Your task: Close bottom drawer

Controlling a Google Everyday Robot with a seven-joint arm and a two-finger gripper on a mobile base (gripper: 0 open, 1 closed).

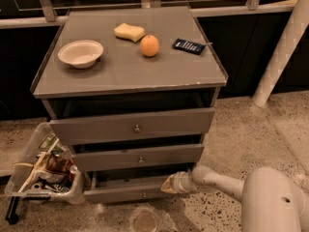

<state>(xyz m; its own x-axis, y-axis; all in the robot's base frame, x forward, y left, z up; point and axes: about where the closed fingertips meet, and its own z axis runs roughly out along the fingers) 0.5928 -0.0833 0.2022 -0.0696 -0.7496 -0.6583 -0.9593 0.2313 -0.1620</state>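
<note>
The bottom drawer is the lowest grey front of the cabinet, with a small round knob. It is still partly open, standing out further than the two drawers above. My gripper is at the drawer front's right end, up against its top edge. The white arm reaches in from the lower right.
On the cabinet top lie a white bowl, a yellow sponge, an orange and a dark blue packet. A clear bin of trash stands on the floor at the left. A white pole leans at the right.
</note>
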